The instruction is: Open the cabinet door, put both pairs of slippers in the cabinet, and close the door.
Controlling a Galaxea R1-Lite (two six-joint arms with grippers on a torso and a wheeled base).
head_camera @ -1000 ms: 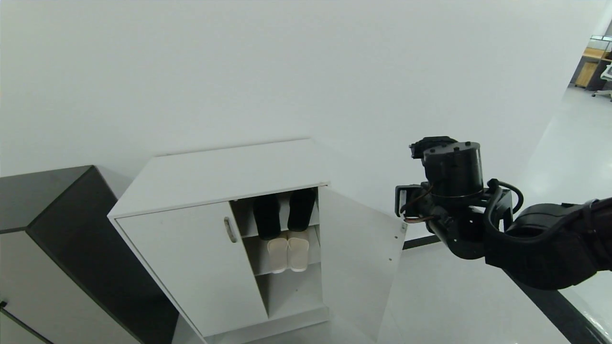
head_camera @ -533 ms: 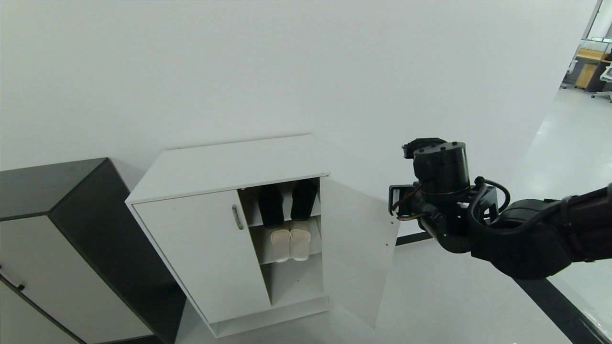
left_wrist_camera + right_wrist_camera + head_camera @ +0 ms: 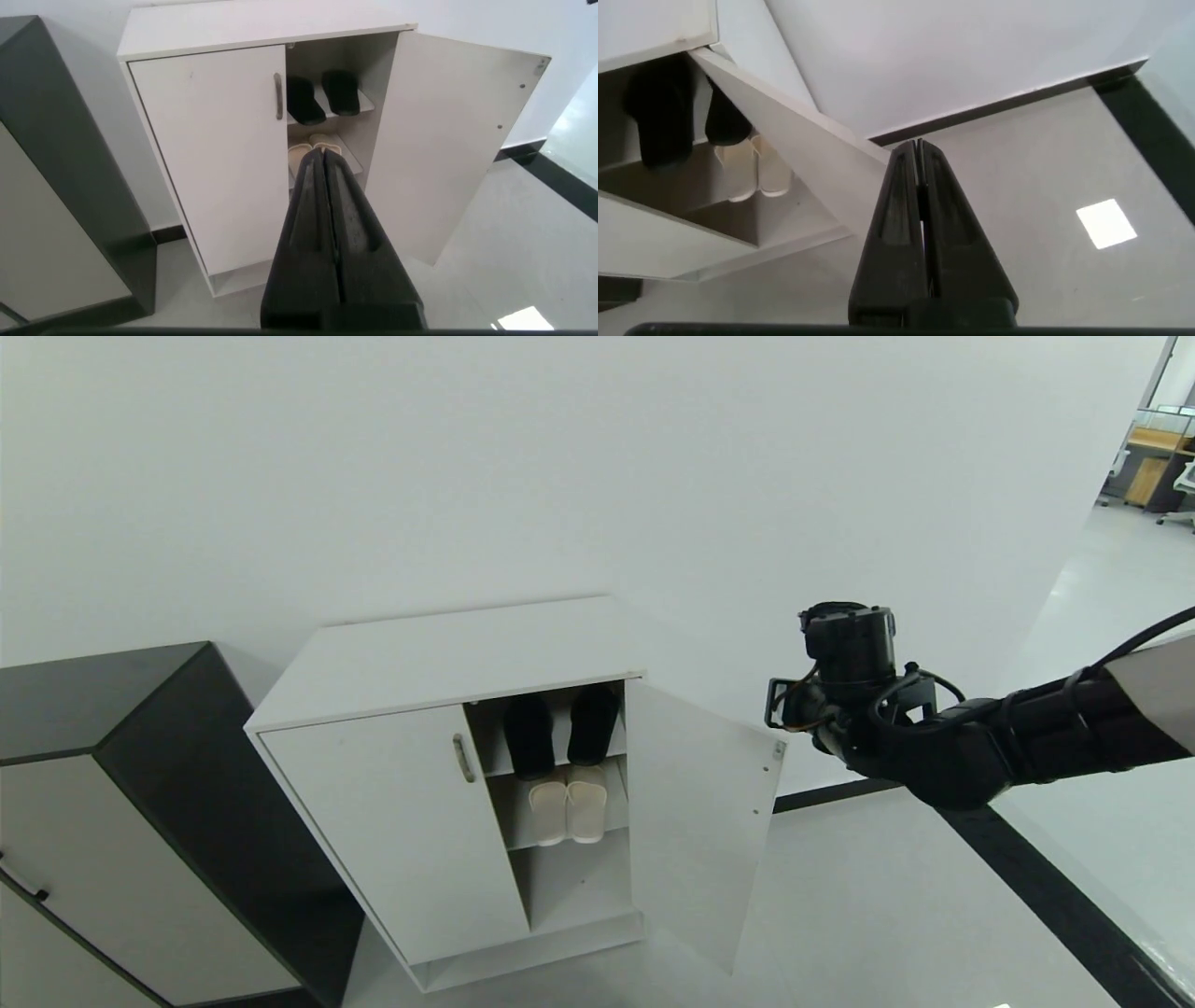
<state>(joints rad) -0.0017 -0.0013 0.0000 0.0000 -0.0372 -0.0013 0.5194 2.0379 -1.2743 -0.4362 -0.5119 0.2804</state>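
A low white cabinet with two doors [image 3: 448, 653] stands against the plain white wall [image 3: 560, 476]. Its left door [image 3: 392, 831], fitted with a small upright metal handle [image 3: 459, 759], is closed. Its right door [image 3: 695, 821] is swung wide open, hinged on the cabinet's right side, with its inner face towards the camera.

Three shelf levels show in the open half. The pair of black slippers [image 3: 530, 737] lies on the top shelf, side by side, with their near ends poking out over the shelf's front edge. The pair of cream-white slippers [image 3: 549, 810] sits on the middle shelf directly beneath, the two touching each other.

The right arm [image 3: 980, 747] stretches in from the right at about the height of the open door's top edge. The right gripper [image 3: 920, 154] has its two black fingers pressed flat together with nothing between them. Its tip lies just beside the door's upper outer corner, though whether it actually touches the panel is hard to judge from these angles.

The left gripper [image 3: 324, 159] is likewise closed tight on nothing. It is held in front of the cabinet and points at the open half.

A taller dark grey cabinet [image 3: 121, 784] stands just to the left of the white one. A black stripe [image 3: 1027, 868] runs across the pale floor on the right.
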